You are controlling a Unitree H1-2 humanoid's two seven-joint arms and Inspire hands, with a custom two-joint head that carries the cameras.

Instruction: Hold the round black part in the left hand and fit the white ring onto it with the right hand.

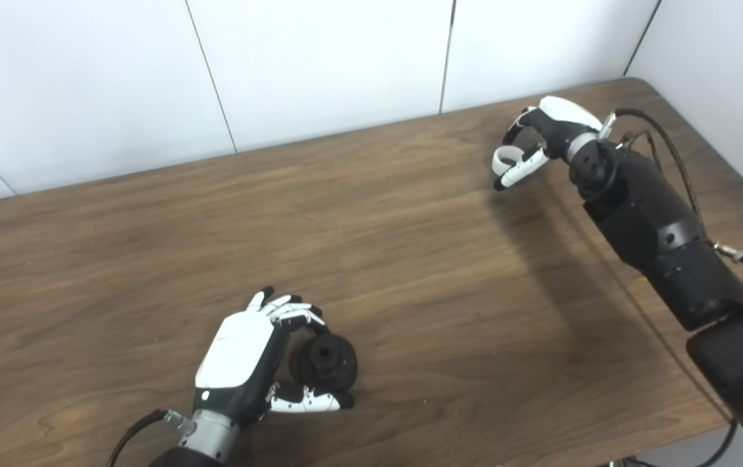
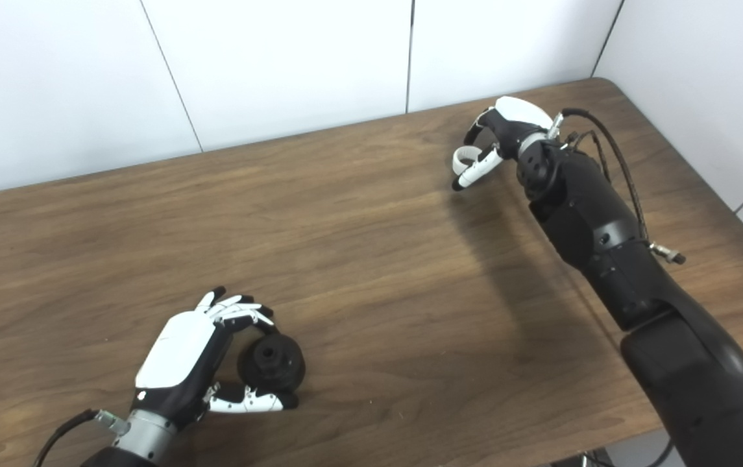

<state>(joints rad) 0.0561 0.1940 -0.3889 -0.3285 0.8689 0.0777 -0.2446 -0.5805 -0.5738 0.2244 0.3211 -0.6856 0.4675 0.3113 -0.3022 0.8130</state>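
Wooden table (image 1: 410,272), white wall panels (image 1: 319,65) behind

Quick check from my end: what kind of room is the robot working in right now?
Probably a lab or test cell rather than a home. A bare wood-grain table is pushed into a corner of plain white panel walls, and on it are only the round black part and white ring.

1 round black part (image 1: 326,360), 1 white ring (image 1: 505,158), 2 hands, left hand (image 1: 248,357), right hand (image 1: 543,137), 1 table (image 1: 410,259)
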